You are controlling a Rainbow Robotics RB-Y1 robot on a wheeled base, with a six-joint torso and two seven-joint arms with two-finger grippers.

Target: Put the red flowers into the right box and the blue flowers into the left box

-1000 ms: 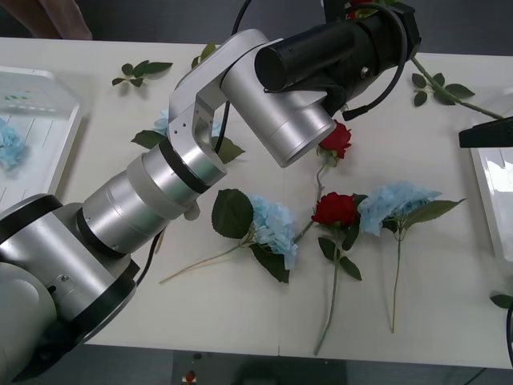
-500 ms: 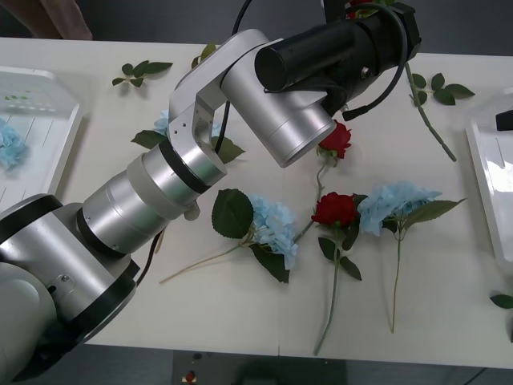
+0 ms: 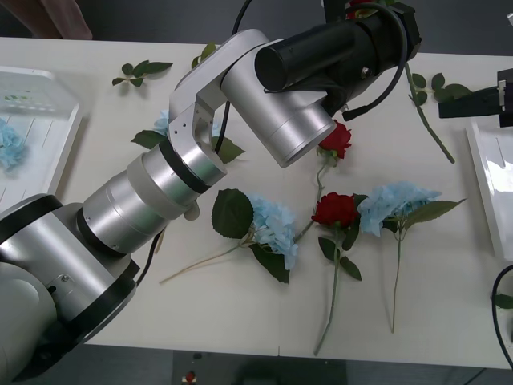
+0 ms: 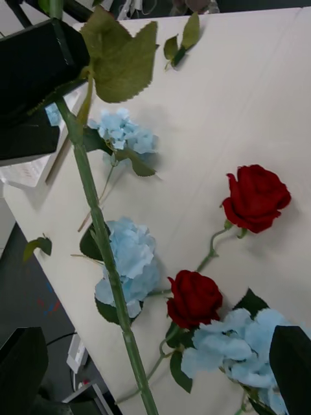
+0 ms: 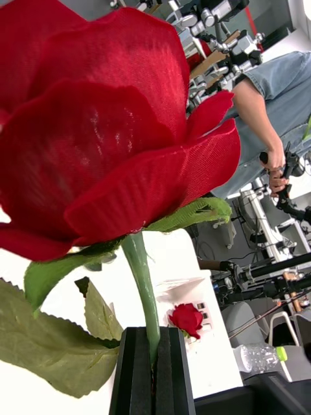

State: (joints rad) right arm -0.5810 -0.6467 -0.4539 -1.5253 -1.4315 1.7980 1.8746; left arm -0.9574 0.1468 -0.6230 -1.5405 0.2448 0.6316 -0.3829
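Red rose [image 5: 110, 130] stem pinched in left pincer [image 5: 153, 373], bloom hiding the table.

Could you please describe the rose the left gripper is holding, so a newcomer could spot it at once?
Follow the big silver left arm to its black left gripper at the table's far edge. Its fingers are shut on a green stem, with the held rose just above them. Unlike the two roses lying on the table, this one is off it.
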